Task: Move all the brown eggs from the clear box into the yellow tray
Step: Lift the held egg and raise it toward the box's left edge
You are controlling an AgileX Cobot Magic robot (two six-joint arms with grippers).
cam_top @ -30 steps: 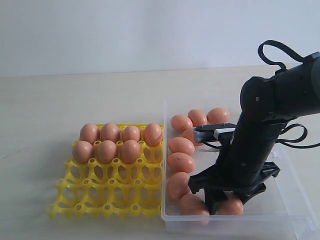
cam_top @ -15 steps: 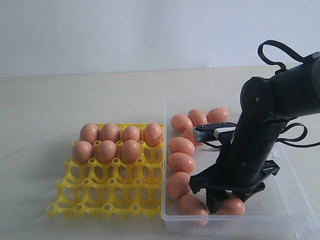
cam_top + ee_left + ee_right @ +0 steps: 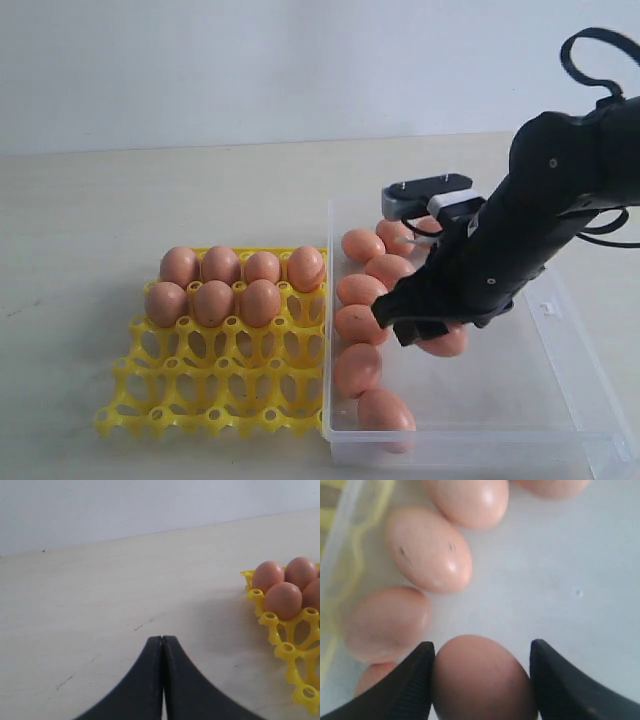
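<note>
Seen only from the left wrist: left end effector (image 3: 162,645), black fingers pressed flat together, gripping nothing, well above the pale table (image 3: 150,190). Near it, off to one side, a corner of the yellow tray (image 3: 295,645).

Well to the left of the right end effector (image 3: 425,328): the whole tray, bright yellow, a square grid of round cups and raised pegs. Seated in its two far rows, seven brown eggs (image 3: 212,302), smooth, orange-brown, oval, all alike, one to a cup. Near rows showing bare yellow plastic.

Touching the tray's right edge: clear box (image 3: 520,390), shallow, transparent, low-walled, larger than the tray. Strung along its left wall, just left of and below the right end effector, at least seven loose eggs of the same kind; one more possibly hidden behind the arm.

Above the middle of the box: right end effector, black fingers spread wide and clamped on either side of the held egg (image 3: 480,680), carried clear of the box floor. In the right wrist view, finger pads flat against both flanks of the shell, loose eggs beneath and beyond.

Compared with a second earlier: right end effector raised and drawn back from the near end of the box; held egg lifted off the floor, away from the neighbour left alone at the near-left corner. Tray and its seven eggs unchanged.
</note>
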